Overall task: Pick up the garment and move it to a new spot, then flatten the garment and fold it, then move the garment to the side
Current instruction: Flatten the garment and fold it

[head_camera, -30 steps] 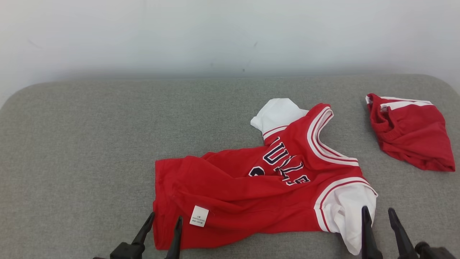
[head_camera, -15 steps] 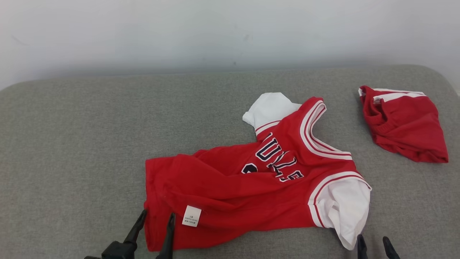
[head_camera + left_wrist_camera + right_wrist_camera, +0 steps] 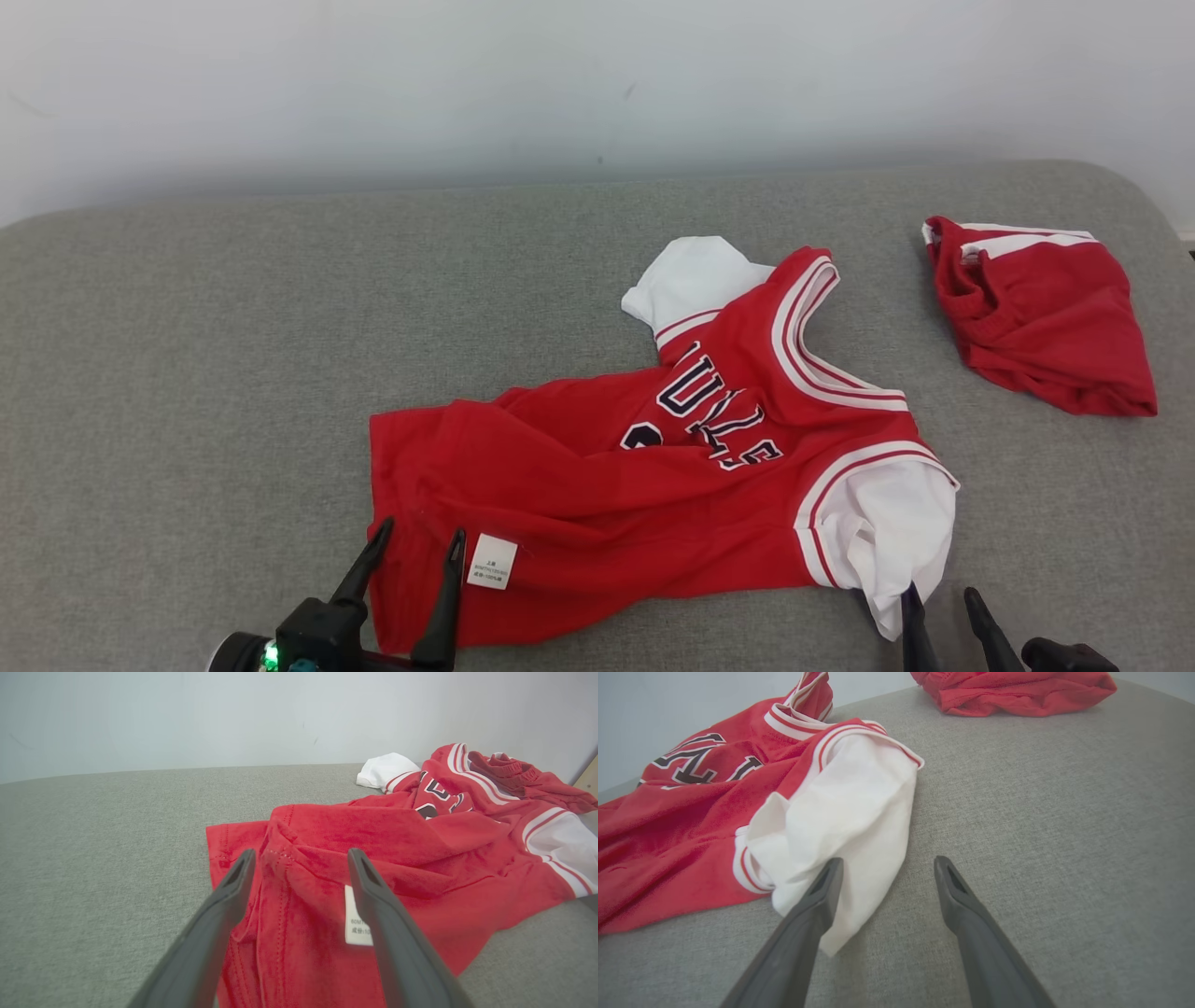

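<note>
Your left gripper [image 3: 420, 529] has its jaws spread wide and grips nothing. In the left wrist view its two fingers straddle the bunched hem corner of the red jersey [image 3: 579, 476]; whether they touch the cloth you cannot tell. The white care label [image 3: 492, 561] lies just beside the inner finger. Your right gripper [image 3: 939, 591] is equally wide and empty. In the right wrist view one finger overlaps the drooping tip of the near white sleeve [image 3: 887, 532], and the other stands over the bare grey padded surface [image 3: 187, 373]. The jersey lies crumpled on that surface, a little to the right of its middle. Its hem points toward your left side and its striped neckline toward the far right, and the dark lettering across the chest is partly lost in a fold. The far white sleeve [image 3: 686, 280] pokes out from the jersey's back edge. Well apart from it, near the far right corner of the surface, lies a second red garment [image 3: 1046, 317] with white stripes. A pale wall [image 3: 467, 84] rises behind the surface.
</note>
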